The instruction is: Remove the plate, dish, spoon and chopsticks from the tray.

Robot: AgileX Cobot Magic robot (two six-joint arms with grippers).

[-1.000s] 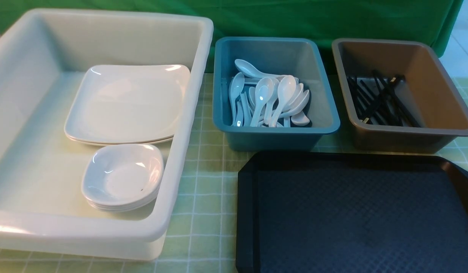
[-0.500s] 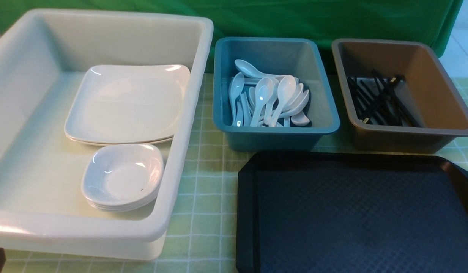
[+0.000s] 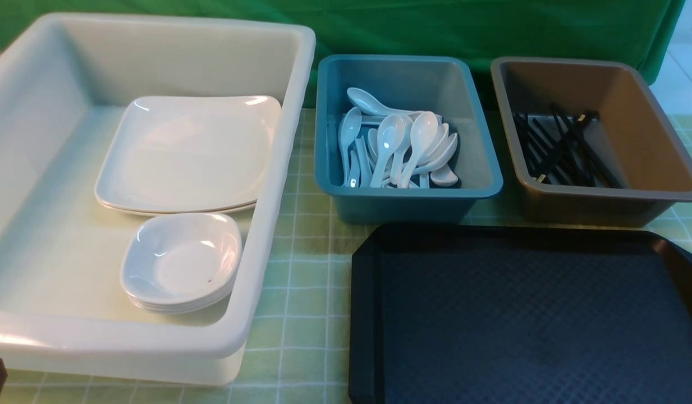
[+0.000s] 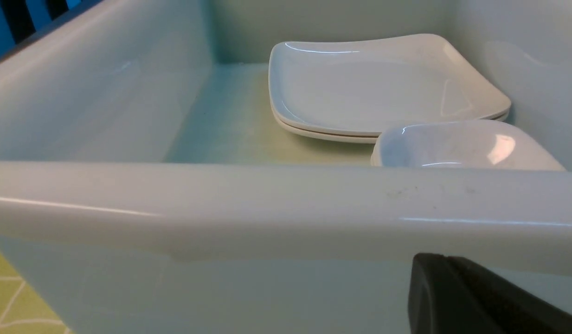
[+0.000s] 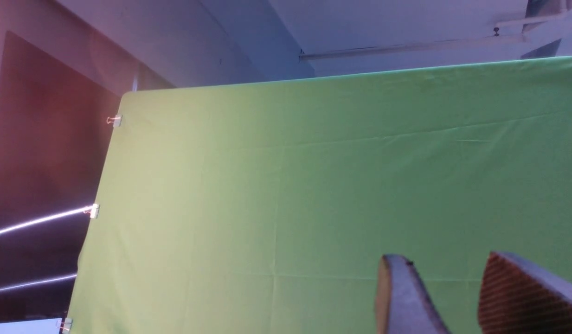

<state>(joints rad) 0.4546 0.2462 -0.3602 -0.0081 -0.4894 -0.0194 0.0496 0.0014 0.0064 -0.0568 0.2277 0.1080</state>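
Front view: diamond-textured black tray [image 3: 525,320] bare; left gripper [image 4: 453,297] closed, right gripper [image 5: 457,297] parted, empty.

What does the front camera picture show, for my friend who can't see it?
An empty black tray sits near the camera. Behind it, a blue bin holds white spoons, a brown bin holds black chopsticks, and a big white bin holds plates and small dishes.

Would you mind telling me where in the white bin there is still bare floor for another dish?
The white bin has a broad bare strip along its left wall, beside the stacked plates and small dishes. Its right side is crowded: both stacks sit close to the right wall. The black tray lies wholly bare.
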